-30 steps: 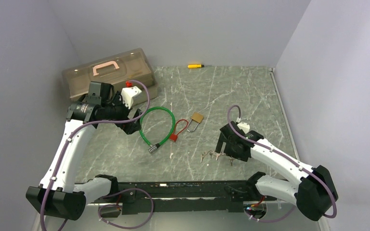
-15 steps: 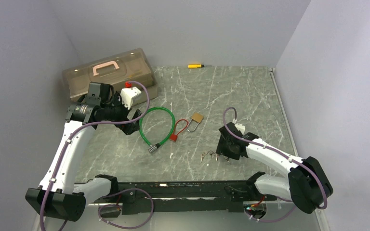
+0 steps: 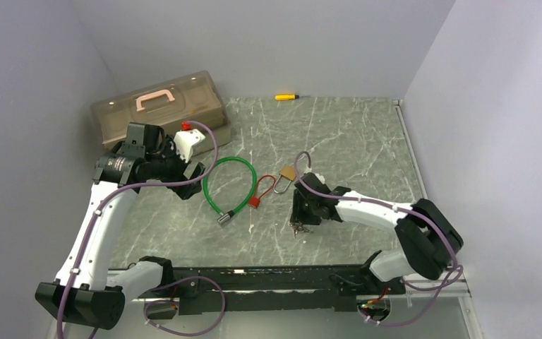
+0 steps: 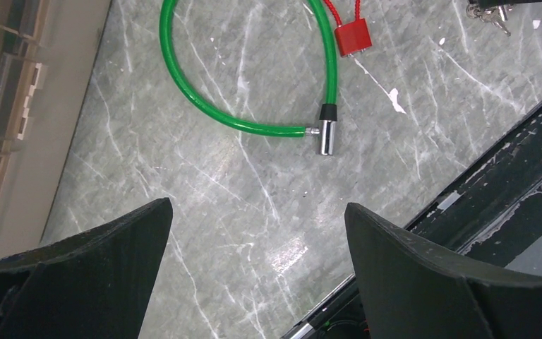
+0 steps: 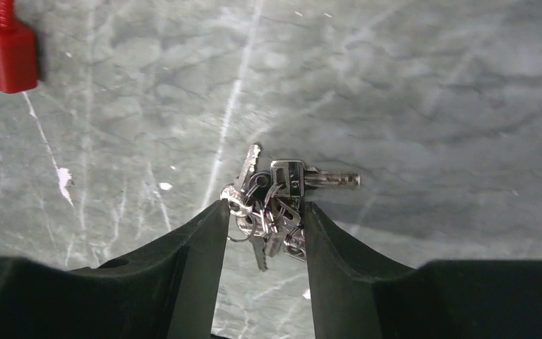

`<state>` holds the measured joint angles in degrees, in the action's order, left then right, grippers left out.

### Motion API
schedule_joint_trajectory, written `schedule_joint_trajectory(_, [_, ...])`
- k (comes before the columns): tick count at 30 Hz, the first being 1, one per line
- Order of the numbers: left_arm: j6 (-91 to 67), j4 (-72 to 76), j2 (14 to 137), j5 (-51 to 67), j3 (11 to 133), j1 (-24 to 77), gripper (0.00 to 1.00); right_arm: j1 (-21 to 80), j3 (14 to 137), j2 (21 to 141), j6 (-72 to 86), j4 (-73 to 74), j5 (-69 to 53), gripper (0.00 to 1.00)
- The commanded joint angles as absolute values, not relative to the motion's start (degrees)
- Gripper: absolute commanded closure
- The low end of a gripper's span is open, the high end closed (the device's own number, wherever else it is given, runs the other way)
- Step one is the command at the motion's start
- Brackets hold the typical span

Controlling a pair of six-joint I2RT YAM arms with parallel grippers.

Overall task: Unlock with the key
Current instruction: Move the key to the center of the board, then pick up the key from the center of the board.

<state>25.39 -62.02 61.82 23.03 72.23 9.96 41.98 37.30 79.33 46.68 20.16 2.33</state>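
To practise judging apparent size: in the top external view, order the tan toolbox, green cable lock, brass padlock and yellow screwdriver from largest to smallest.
1. tan toolbox
2. green cable lock
3. brass padlock and yellow screwdriver: too alike to rank; the screwdriver is thinner and farther from the camera.

Green cable lock (image 4: 268,129) beside red padlock (image 4: 353,38)
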Motion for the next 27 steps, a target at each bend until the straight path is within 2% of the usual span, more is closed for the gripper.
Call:
schedule_joint_trajectory(1, [26.8,-62.1,60.4,21.5,72.9,10.2,0.01,42.6,40.8,85.6,44.3,20.8,1.6,0.54])
schedule_joint_trajectory(6, [26.9,-61.5,60.4,20.9,71.9,10.2,0.01,42.4,50.5,91.1,40.7,22.5,3.6,0.54])
schedule_joint_trajectory(10, [26.8,-61.6,61.3,20.9,72.3,10.2,0.01,42.4,54.1,89.7,38.0,25.9,5.9,0.49])
schedule_joint_trajectory(15, [27.0,-61.9,61.6,21.1,72.8,10.2,0.01,42.8,48.2,80.9,38.6,29.2,7.8,0.42])
schedule_joint_trajectory(20, [26.9,-62.5,61.9,21.9,73.9,10.2,0.01,43.4,38.1,73.1,42.7,28.5,5.0,0.42])
schedule_joint_trajectory(27, [26.4,-63.0,62.1,22.4,74.8,10.3,0.01,44.1,35.7,75.1,43.1,25.6,4.5,0.42])
